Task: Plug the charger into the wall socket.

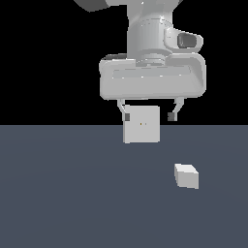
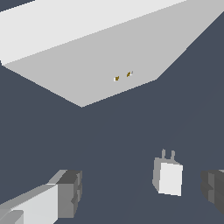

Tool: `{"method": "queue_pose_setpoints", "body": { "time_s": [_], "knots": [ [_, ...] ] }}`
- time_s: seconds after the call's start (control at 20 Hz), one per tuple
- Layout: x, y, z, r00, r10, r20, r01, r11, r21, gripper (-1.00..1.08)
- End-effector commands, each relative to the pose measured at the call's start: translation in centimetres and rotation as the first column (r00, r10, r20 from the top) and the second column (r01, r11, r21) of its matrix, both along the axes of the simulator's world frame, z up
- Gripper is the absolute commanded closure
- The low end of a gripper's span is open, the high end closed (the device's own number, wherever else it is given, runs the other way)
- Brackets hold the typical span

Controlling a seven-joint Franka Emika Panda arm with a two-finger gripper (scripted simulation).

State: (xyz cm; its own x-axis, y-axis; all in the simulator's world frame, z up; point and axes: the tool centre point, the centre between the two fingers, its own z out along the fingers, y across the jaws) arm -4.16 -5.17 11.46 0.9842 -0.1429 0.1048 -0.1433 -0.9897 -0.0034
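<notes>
The charger (image 1: 186, 175) is a small off-white block lying on the dark grey floor, at the exterior view's right, apart from the socket. The wall socket (image 1: 141, 124) is a white square plate standing upright, with two tiny yellowish dots at its centre. My gripper (image 1: 149, 116) hangs above the floor, open and empty, with its fingers either side of the socket's upper part in this view. In the wrist view the charger (image 2: 168, 177) shows two prongs pointing toward the socket (image 2: 100, 52). It lies below my open gripper (image 2: 140, 192), nearer one fingertip (image 2: 214, 190).
The dark grey floor (image 1: 72, 193) stretches flat all around. Nothing else stands on it. The background above the floor's far edge is black.
</notes>
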Motion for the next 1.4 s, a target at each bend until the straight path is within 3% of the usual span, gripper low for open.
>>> {"method": "queue_pose_setpoints", "body": {
  "time_s": [0.0, 0.65, 1.35],
  "knots": [
    [-0.9, -1.0, -0.9, 0.999, -0.024, 0.023, 0.024, 1.0, -0.006, -0.92],
    [-4.0, -4.8, -4.5, 0.987, -0.113, 0.113, 0.116, 0.993, -0.022, -0.92],
    [-4.5, -5.5, -5.3, 0.983, -0.128, 0.129, 0.132, 0.991, -0.023, -0.92]
  ]
}}
